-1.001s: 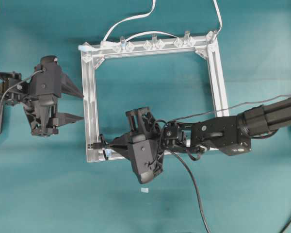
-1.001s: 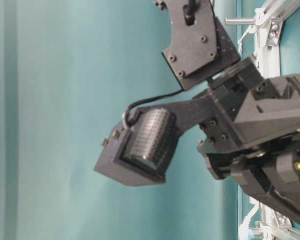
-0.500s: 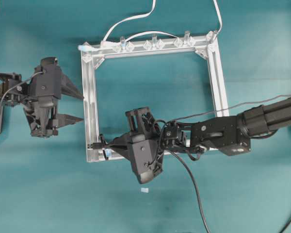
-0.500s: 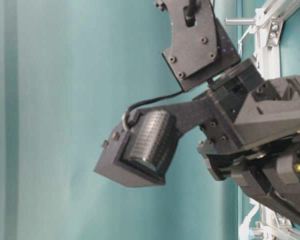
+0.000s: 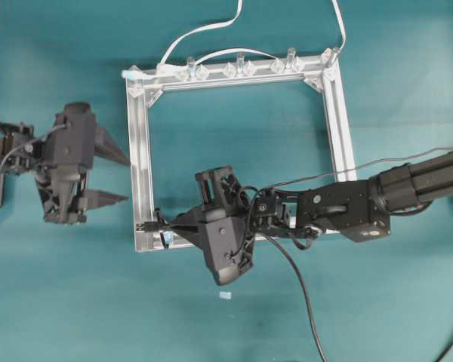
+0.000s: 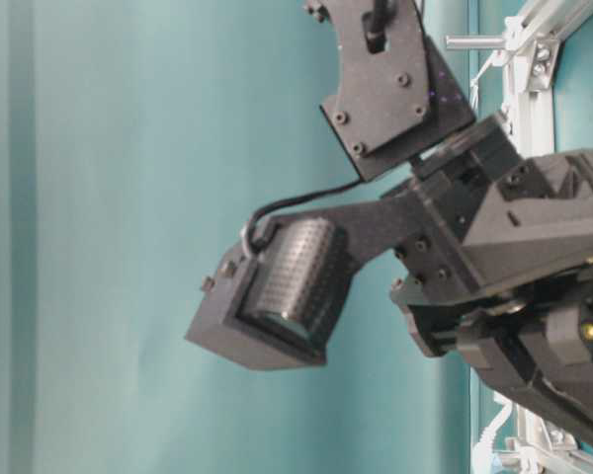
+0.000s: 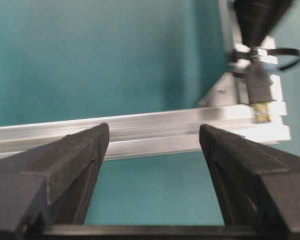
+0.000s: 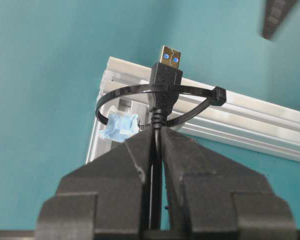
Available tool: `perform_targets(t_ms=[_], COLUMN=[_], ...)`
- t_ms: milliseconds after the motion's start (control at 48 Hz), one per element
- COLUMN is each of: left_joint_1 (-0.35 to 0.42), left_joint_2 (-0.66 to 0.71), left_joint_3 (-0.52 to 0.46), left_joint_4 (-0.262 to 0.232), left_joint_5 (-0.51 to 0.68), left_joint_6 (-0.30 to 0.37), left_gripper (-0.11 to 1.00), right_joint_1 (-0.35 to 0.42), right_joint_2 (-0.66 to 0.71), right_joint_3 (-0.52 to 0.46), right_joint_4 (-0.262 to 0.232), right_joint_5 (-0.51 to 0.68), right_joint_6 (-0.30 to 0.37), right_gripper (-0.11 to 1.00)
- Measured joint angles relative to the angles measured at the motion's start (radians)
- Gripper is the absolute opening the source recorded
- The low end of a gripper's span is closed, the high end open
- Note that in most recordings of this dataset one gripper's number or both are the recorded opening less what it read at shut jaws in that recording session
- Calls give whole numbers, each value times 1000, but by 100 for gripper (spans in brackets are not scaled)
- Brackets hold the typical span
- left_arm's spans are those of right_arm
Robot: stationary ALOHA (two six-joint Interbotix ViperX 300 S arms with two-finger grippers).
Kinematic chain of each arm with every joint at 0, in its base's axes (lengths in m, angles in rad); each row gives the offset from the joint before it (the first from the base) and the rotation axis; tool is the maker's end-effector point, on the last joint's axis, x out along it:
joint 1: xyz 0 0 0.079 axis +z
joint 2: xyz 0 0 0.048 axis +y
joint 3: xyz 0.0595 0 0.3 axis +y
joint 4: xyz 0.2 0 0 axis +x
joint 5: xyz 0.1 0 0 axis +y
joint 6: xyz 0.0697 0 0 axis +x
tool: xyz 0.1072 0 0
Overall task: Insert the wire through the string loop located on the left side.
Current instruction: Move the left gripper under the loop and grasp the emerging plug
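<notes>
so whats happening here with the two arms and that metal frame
The right gripper is shut on the wire, and its plug end has already poked through the string loop at the lower left corner of the silver frame. A pale blue tag sits at the loop's base. The left gripper is moving just outside the frame's left rail, jaws wide open and holding nothing, facing the plug's metal tip.

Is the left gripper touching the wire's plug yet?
Apart. In the overhead view the left gripper hangs open outside the frame, teal table showing between it and the plug.
</notes>
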Motion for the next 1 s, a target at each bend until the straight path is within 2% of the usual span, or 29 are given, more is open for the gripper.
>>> perform_targets(t_ms=[104,271,459,605,1001], left_joint_1=[-41,-100,-133,-143,-144], left_joint_2=[0,3,5,5,23], left_joint_3=[0,0,0,0,-3], left_joint_4=[0,0,0,0,0], left_joint_5=[0,-2,2,14,15], left_joint_6=[-11,-71,-115,-146,-150], left_gripper=[77,77,77,77,77], right_joint_1=[0,0,-2,-2,0], right_joint_2=[0,0,0,0,0], right_joint_3=[0,0,0,0,0], right_joint_4=[0,-2,-3,-3,-5], right_joint_5=[0,0,0,-2,0], right_joint_6=[0,0,0,0,0], right_gripper=[7,7,7,7,5])
